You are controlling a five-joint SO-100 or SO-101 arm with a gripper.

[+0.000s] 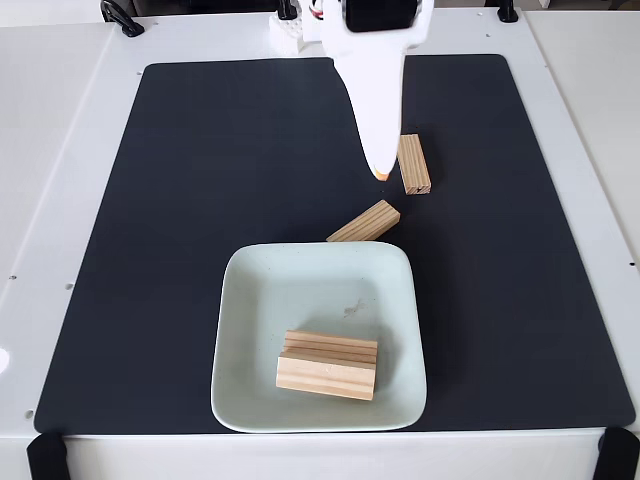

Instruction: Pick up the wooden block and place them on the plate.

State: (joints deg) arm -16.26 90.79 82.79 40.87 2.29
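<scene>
**Two blocks left on the mat**

My gripper [381, 172] hangs just beside the upright block [414, 164]; whether my fingers are spread, I cannot tell. Two blocks [328, 365] lie on the plate [250, 290]. Descending off-centre could knock it away.

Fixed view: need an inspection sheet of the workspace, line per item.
Surface: black mat on a white table; mat lies flat.
Job's things: plate at the near middle of the mat, faint smudge near its centre. Two wooden blocks on the plate, stacked or pressed together; cannot tell which. One block on the mat angled just beyond the plate's far rim. One block on the mat beside the hand's tip.
Clutter: nothing seen.
Grippers: hand points down at the mat, left of the far block; open or shut cannot be told.
Cables: dark loop at the far left edge, may be a cable or clamp.
Surroundings: black corner pieces at the near table edge.
</scene>
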